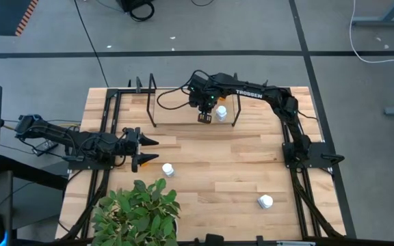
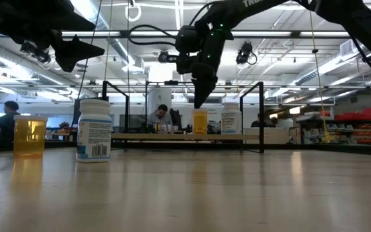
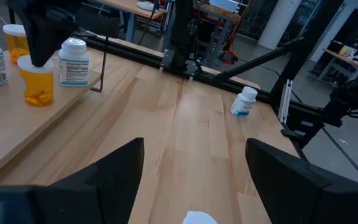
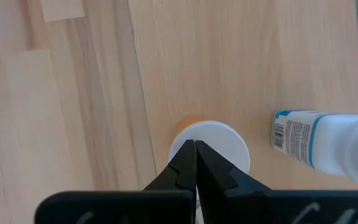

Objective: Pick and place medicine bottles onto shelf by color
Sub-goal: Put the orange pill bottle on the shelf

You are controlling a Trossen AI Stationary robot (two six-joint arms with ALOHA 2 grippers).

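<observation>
The orange-bodied pill bottle with the flat white cap (image 4: 211, 144) stands upright on the low light-wood shelf (image 1: 183, 109), and I am looking straight down its long axis: cap facing me, just a sliver of orange showing past the rim. My right pincer (image 4: 195, 149) hangs directly above that cap, fingers pressed tip to tip with nothing between them, so I judge this one placed. Just beside it on the board stands a white-bodied bottle with a blue-edged label (image 4: 325, 146), close but apart from the orange one.

In the overhead view my right pincer (image 1: 204, 117) sits over the shelf between its thin black metal uprights (image 1: 153, 102). My left pincer (image 1: 142, 150) waits high over the wooden tabletop (image 1: 231, 171), fingers spread wide and empty.

What matters next is who reaches what. A white-capped bottle (image 1: 168, 169) stands on the table just beyond my left fingertips, dead ahead of the open gap; its cap pokes up between them in the left wrist view. The left arm is plainly nearer. Another white bottle (image 1: 265, 201) sits near the front edge on the right side, well apart from both pincers, closer to my right arm's base.
</observation>
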